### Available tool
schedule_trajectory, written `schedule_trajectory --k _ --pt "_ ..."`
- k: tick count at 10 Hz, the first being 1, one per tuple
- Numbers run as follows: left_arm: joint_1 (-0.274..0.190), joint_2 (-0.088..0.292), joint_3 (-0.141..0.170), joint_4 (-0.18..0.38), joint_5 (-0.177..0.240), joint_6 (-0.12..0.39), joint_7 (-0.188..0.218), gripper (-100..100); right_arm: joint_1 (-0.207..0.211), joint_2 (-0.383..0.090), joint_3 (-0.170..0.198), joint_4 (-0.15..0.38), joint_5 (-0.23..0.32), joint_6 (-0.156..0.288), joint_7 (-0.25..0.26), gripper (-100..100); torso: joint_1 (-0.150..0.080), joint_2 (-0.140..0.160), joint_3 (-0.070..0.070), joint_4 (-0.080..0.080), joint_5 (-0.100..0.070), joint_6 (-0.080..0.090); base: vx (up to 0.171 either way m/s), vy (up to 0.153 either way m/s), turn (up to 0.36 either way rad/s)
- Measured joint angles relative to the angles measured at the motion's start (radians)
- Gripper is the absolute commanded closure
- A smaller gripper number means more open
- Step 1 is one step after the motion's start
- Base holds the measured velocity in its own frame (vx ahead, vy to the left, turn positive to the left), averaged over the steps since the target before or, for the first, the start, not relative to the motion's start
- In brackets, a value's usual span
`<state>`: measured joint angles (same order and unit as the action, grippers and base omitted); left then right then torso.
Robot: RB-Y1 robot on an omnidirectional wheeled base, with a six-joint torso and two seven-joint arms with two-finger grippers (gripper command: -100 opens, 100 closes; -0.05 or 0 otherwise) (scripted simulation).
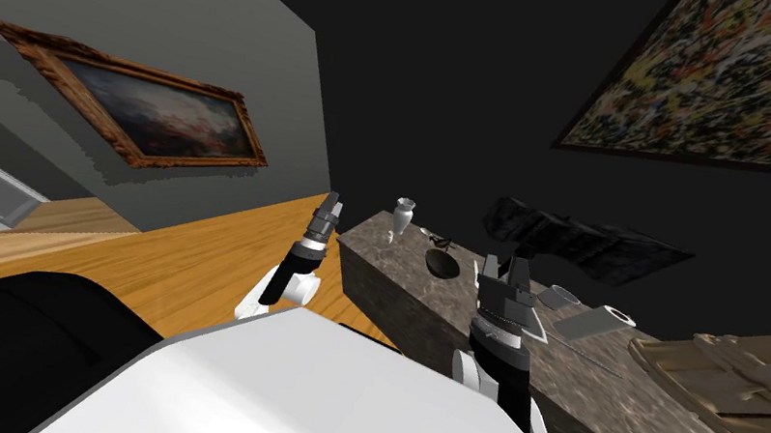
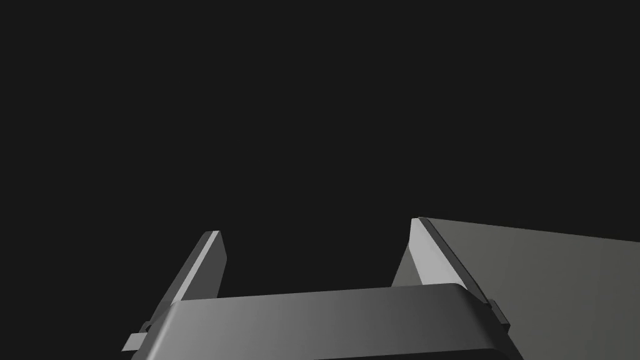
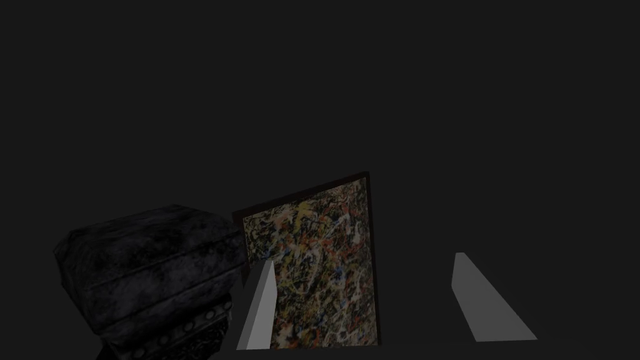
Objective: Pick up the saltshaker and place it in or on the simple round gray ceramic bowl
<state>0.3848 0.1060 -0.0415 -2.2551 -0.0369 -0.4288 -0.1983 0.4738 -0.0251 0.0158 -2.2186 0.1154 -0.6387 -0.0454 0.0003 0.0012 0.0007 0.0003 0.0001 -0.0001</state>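
A white vase, with the tiny white saltshaker just in front of it, stands upright at the far end of the stone-topped counter (image 1: 417,307). Just this side of it lies a dark round bowl (image 1: 442,263), and a shallow light grey round dish (image 1: 562,298) sits further right. My right gripper (image 1: 507,268) hovers open over the counter between the dark bowl and the grey dish, with nothing between its fingers (image 3: 364,257). My left gripper (image 1: 332,200) is raised over the wooden floor beside the counter's end, left of the saltshaker, and stands open and empty (image 2: 315,225).
A dark ornate lamp-like object (image 1: 580,241) (image 3: 150,269) rises behind my right gripper. A grey cylinder (image 1: 596,322) stands upright near the dish. A small dark item (image 1: 440,239) sits by the bowl. A brown basket stands on the counter further right.
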Motion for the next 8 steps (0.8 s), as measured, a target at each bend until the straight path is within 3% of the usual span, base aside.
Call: schedule_trajectory --k 3,8 --pt "-0.055 0.027 0.035 0.083 -0.019 0.002 -0.013 -100 0.000 0.000 0.000 0.000 0.000 0.000 0.000 0 0.000 0.000 0.000 0.000 0.000 0.000 -0.031 -0.002 -0.087" --pt "-0.131 0.033 0.064 0.193 -0.057 0.021 -0.046 -100 0.000 0.000 0.000 0.000 0.000 0.000 0.000 0 0.000 0.000 0.000 0.000 0.000 0.000 -0.023 -0.002 -0.047"
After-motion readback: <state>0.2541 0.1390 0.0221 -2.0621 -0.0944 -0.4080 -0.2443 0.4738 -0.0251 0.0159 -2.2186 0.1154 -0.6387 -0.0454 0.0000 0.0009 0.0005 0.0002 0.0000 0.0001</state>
